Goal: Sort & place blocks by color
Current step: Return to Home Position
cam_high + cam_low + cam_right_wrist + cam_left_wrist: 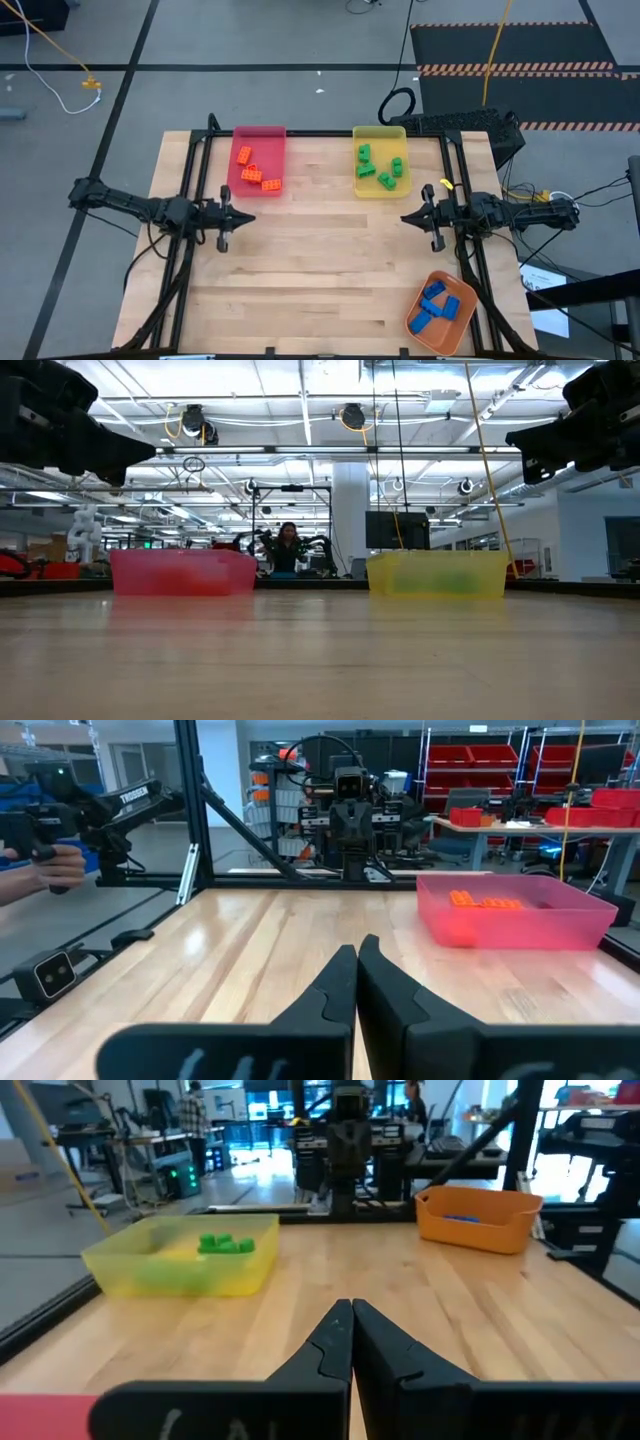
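Orange blocks (255,170) lie in the pink tray (278,140) at the far left. Green blocks (380,167) lie in the yellow tray (380,190) at the far right. Blue blocks (438,303) lie in the orange tray (425,335) at the near right corner. My left gripper (250,217) hovers shut at the table's left edge, pointing level toward the right. My right gripper (405,218) hovers shut at the right edge, pointing level toward the left. Neither holds anything (350,1312) (357,948).
The bare wooden tabletop (320,250) lies between the two grippers. Black frame rails (195,180) run along both sides and the far edge. A person's hand (55,865) holds a dark device beyond the table, and another person (288,548) sits far behind.
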You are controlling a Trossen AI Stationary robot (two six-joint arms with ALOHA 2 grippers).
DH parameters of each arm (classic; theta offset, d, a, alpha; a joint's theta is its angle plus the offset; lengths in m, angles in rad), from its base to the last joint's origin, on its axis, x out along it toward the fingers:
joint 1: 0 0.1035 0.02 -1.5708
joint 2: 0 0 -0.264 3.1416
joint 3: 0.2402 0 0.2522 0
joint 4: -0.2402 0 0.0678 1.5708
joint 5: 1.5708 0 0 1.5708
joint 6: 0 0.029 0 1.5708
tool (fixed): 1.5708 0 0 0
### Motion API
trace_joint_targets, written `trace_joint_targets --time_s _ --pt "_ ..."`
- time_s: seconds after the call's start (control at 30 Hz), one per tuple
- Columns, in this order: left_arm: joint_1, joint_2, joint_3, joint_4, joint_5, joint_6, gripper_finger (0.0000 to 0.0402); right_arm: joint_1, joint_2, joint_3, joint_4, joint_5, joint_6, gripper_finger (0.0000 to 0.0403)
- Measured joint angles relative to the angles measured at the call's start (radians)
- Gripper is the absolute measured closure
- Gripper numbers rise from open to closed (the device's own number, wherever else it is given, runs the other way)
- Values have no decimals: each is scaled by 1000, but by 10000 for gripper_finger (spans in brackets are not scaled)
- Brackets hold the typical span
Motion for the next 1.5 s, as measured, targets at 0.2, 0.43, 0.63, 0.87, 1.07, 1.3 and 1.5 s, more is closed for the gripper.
trace_joint_targets --time_s 0.2,0.43,0.63,0.87,1.07,1.3,1.5 --pt "74 0 0 -4 95 -5 400 0 3 0 -1 1 15 403" --pt "138 0 0 -30 132 -36 400 0 31 0 -2 1 16 403" --pt "142 -35 15 -161 131 -94 400 0 38 4 -12 2 16 403" --pt "132 -134 18 -200 133 -62 399 0 38 6 -19 2 21 403" --pt "149 -184 18 -203 129 -49 397 0 38 6 -19 2 36 403" --pt "176 -183 17 -185 127 -34 397 0 38 6 -19 3 45 403" --pt "187 -183 17 -183 127 -29 396 0 38 6 -16 4 39 403"
